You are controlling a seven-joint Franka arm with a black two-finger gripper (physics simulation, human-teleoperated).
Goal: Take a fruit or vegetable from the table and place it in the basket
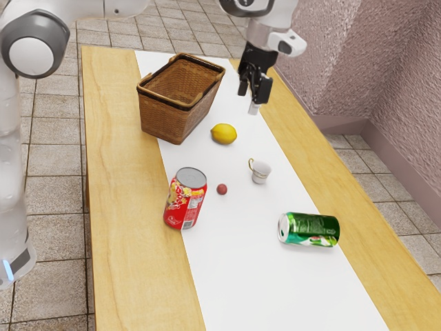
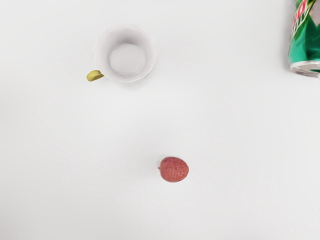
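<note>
- While my black two-finger gripper (image 1: 249,101) hangs above the far part of the table, its fingers stand spread, with nothing between them.
- Beneath me runs a pale, yellowish wooden table (image 1: 124,207), a smooth white strip (image 1: 269,283) laid along it with bare wood on both sides.
- Two fruits lie on that strip, outside the basket: a plump yellow lemon (image 1: 224,134), near the basket, and a small, round, pebbly red fruit (image 1: 222,189), between the red can and the cup.
- The brown woven basket (image 1: 169,124), open-topped with a dark rim, straddles the strip's edge.
- An upright red soda can (image 1: 185,200) with a silver top stands at that same edge.
- The small white cup (image 2: 125,57) with a gold-coloured handle sits upright on the strip; a green soda can (image 1: 310,229) lies on its side nearer the exterior camera.
- Around the table spreads a floor of greyish-beige tiles (image 1: 55,234) with dark joints, meeting a rough pinkish wall (image 1: 393,76) above a smooth skirting (image 1: 396,148).
</note>
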